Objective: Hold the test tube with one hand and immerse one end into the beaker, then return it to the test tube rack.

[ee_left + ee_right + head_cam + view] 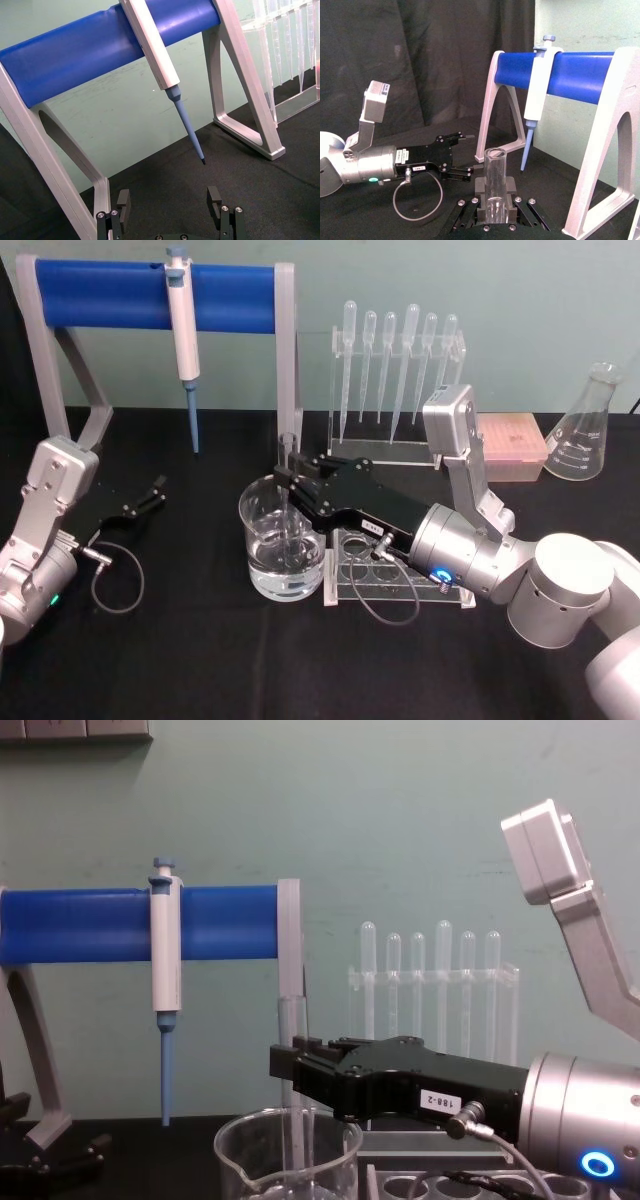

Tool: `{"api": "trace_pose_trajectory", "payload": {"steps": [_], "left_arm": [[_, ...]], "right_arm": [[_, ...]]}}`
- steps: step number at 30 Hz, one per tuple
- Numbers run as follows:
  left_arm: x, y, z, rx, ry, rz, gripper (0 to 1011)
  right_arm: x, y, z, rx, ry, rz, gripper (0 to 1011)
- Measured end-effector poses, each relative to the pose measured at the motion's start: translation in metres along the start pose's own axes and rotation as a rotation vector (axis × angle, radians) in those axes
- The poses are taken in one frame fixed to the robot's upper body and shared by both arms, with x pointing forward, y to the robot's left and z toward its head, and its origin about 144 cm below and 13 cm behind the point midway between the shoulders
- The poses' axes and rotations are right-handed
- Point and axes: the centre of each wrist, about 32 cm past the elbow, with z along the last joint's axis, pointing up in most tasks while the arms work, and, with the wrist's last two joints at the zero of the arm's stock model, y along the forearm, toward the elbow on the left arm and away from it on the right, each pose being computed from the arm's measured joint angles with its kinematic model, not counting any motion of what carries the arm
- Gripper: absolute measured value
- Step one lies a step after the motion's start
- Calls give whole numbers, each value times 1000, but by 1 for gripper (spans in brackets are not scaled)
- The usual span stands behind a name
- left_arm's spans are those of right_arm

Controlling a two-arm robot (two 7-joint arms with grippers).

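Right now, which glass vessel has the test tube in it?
The wide beaker in front, where the right gripper holds the test tube upright; the conical flask stands apart, far right; left gripper idles open at left.

Bare table (200, 640) left of the beaker (265, 550); test tube rack (350, 570) seemingly touches its right.

A pale green wall (400, 820) stands behind the table (200, 660), which is covered in black cloth. A black curtain (420, 60) hangs in folds beside the wall.
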Motion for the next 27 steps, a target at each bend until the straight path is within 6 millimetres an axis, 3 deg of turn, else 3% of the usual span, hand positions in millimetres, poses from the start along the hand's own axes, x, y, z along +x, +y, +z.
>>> {"api": "trace_pose_trajectory", "payload": {"steps": [27], "left_arm": [[0, 0, 0, 0, 0, 0, 1000]], "right_arm": [[0, 0, 0, 0, 0, -1, 222]]}}
